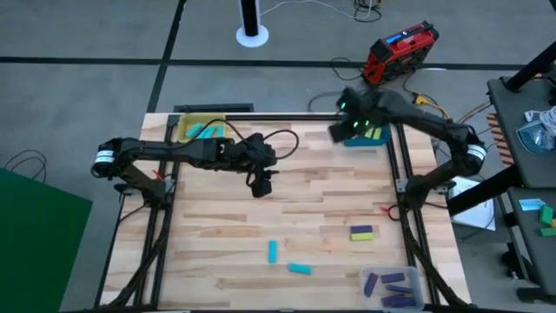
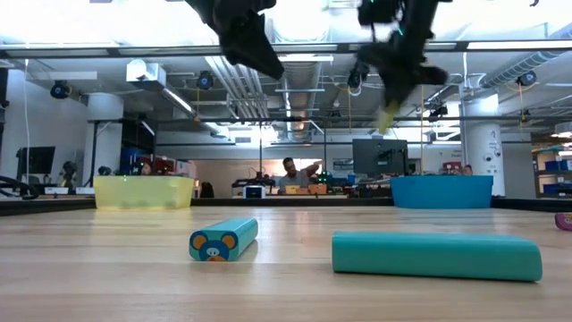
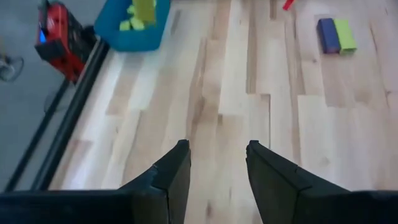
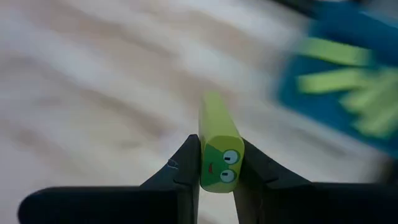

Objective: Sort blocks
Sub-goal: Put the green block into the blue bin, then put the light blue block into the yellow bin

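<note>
My right gripper [image 4: 217,152] is shut on a yellow-green block [image 4: 216,118] with a frog face on its end. It hangs above the table's far right, beside the blue bin [image 1: 367,136] that holds more yellow-green blocks [image 4: 348,87]. My left gripper [image 1: 261,185] is open over the table's middle, with nothing between its fingers [image 3: 217,174]. Two cyan blocks [image 1: 273,251] [image 1: 299,269] lie flat near the front edge. A purple and a yellow-green block [image 1: 362,232] lie side by side at the right. My right gripper pinches the yellow-green block between its two fingers by the long sides at its face end [image 4: 219,167]. The block runs forward along the fingers and sticks out past their tips. It hangs tilted below the gripper [image 2: 387,116], clear of the table.
A yellow bin [image 1: 201,130] with cyan blocks stands at the far left. A clear tray [image 1: 393,285] with purple blocks sits at the front right corner. Black frame rails [image 1: 156,217] run along both table sides. Bare wood lies between the arms.
</note>
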Controlling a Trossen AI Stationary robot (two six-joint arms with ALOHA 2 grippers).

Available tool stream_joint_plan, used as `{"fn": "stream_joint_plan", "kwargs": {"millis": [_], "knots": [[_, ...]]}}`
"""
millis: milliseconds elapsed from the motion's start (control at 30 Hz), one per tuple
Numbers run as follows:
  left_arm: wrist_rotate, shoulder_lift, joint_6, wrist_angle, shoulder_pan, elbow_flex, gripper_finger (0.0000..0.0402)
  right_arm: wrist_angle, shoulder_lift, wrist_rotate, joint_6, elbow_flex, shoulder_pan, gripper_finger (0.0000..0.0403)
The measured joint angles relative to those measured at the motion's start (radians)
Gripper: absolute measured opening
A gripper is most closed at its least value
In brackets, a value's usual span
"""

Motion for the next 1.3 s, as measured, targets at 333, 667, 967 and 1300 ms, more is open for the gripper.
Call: {"fn": "stream_joint_plan", "kwargs": {"millis": [333,667,967,1300], "knots": [[0.000,0.000,-0.154,-0.060,-0.001,0.000,0.0134,-0.060,0.091,0.010,-0.186,-0.076,-0.497,0.0052],[0.012,0.000,-0.312,-0.148,-0.016,0.000,0.0135,-0.038,0.170,0.026,-0.250,-0.084,-0.522,0.0160],[0.180,0.001,-0.719,-0.286,-0.082,0.000,0.0135,-0.010,0.006,0.026,-0.224,-0.082,-0.399,0.0158],[0.209,0.001,-1.318,-0.279,-0.263,0.000,0.0135,0.095,-0.139,0.032,-0.135,-0.090,-0.097,0.0119]]}}
